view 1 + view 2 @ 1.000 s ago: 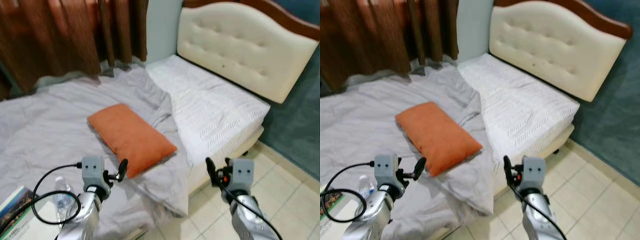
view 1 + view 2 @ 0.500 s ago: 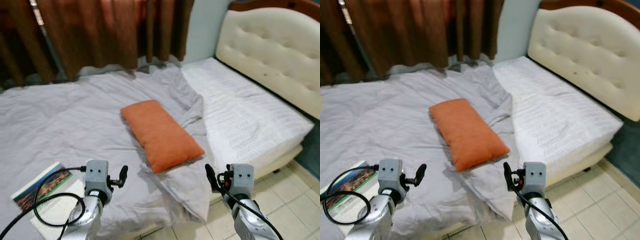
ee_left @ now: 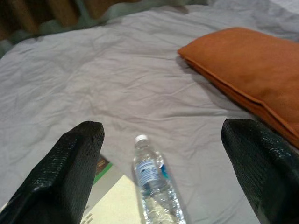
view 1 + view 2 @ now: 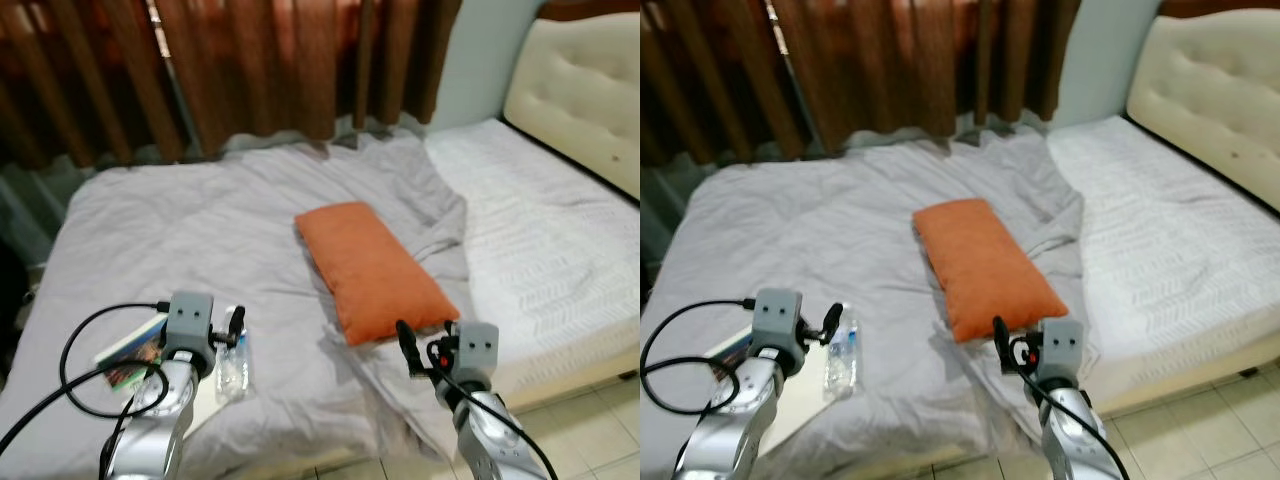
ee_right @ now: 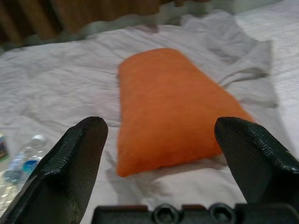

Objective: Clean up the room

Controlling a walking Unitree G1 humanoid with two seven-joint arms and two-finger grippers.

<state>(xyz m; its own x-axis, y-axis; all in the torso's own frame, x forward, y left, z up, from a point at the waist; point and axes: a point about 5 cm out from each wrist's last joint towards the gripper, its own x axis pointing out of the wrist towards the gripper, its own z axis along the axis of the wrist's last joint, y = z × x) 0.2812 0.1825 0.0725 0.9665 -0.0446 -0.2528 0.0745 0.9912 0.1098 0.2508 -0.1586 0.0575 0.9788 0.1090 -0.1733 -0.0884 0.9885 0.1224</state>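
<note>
An orange pillow (image 4: 375,268) lies on the rumpled grey sheet (image 4: 190,240) in the middle of the bed. A clear plastic water bottle (image 4: 232,360) lies on the sheet near the bed's front edge, beside a book (image 4: 128,352) with a colourful cover. My left gripper (image 4: 236,324) is held open well above the bottle, which shows between its fingers (image 3: 70,177) in the left wrist view as bottle (image 3: 154,186). My right gripper (image 4: 404,345) is open and empty, in front of the pillow's near end (image 5: 173,107).
The bare white mattress (image 4: 560,250) lies to the right, with a cream padded headboard (image 4: 590,90) behind it. Brown curtains (image 4: 250,70) hang behind the bed. Tiled floor (image 4: 590,430) shows at the lower right. A black cable (image 4: 85,350) loops off my left arm.
The camera has swung left, so the bed and pillow shifted right in view and the bottle came back into sight. Both arms have swung left too, fingers still apart.
</note>
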